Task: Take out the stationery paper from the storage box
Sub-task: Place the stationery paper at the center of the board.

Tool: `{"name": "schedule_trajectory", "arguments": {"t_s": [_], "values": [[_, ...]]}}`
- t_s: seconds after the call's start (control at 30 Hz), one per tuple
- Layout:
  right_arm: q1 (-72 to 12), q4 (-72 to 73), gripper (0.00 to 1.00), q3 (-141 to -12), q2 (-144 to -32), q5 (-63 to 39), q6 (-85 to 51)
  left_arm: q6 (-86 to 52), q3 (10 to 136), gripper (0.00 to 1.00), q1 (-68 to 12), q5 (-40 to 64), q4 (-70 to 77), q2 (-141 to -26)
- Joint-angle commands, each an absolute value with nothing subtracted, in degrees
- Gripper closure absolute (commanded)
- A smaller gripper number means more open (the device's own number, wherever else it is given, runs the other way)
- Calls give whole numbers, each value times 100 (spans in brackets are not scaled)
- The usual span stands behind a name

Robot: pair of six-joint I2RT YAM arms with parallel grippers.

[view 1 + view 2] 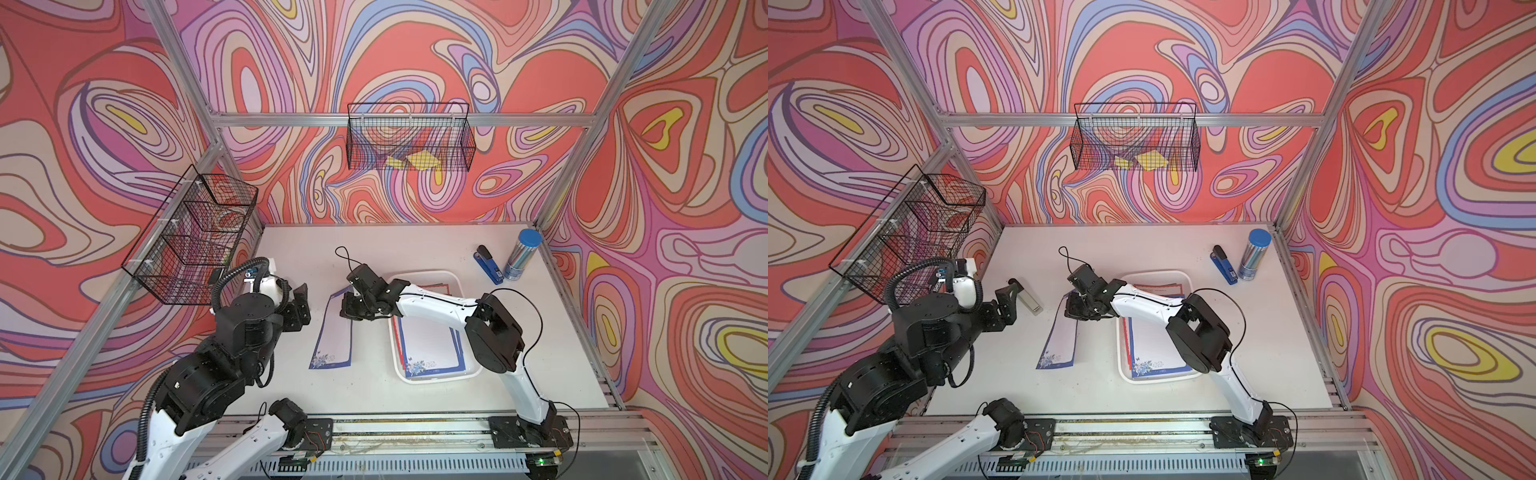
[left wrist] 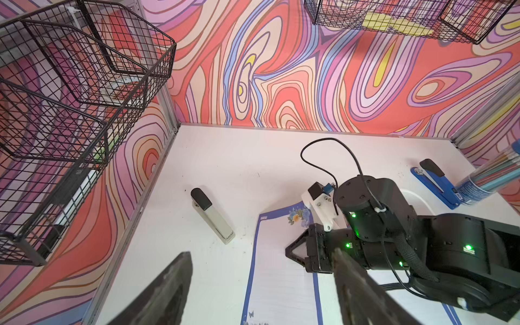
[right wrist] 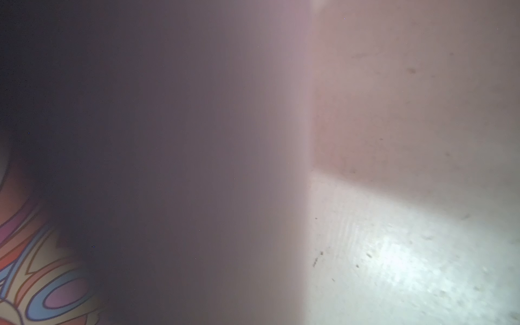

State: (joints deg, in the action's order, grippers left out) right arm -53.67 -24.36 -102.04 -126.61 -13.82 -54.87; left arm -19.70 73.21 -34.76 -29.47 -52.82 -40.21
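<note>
Dark fingers (image 2: 168, 292) of the left pincer (image 2: 261, 292) loom closest in the left wrist view, spread well apart and empty. They are held near the left edge of a loose sheet (image 2: 281, 281) of blue-bordered stationery paper, which lies on the surface (image 2: 225, 157) at its near end but is raised at the right pincer. The sheet's long axis runs from the robot's side toward the back wall. The right pincer (image 1: 348, 309) sits low over its far end with jaws together. They pinch the paper, though the right wrist view is a close blur that settles nothing. The rest of the paper, a stack (image 1: 432, 345) showing blue and red borders, lies inside the storage box (image 1: 436, 379). The box is just right of the loose sheet and parallel to it, its long axis likewise pointing away from the robot. From the right pincer the stack lies to the right and back toward that arm's own base. The right forearm (image 1: 432, 307) crosses above the box's far half, so this arm is plainly the nearer one. The left pincer is across the loose sheet from the box, well apart from it, near a silver stapler (image 1: 1032, 301). One sheet is out and more wait, so the next move likely calls for the right pincer to release anything it holds. It would then swing rightward over the rim to a short edge of the top sheet, which looks thin and flat and may be hard to lift alone.
</note>
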Motion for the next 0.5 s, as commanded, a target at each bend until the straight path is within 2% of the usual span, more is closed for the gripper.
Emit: {"name": "schedule_trajectory", "arguments": {"t_s": [0.0, 0.2, 0.47], "values": [[-5436, -2821, 100, -10331, -12786, -909, -5358, -1959, 7208, 18, -3440, -3008, -5361, -4008], [-5483, -3740, 98, -10933, -13154, -464, -5204, -1978, 7125, 18, -3437, -2993, -5348, -3984], [-5523, -3817, 92, -10811, -13139, -95, -5293, -1986, 7095, 18, -3438, -2966, -5309, -3993]]}}
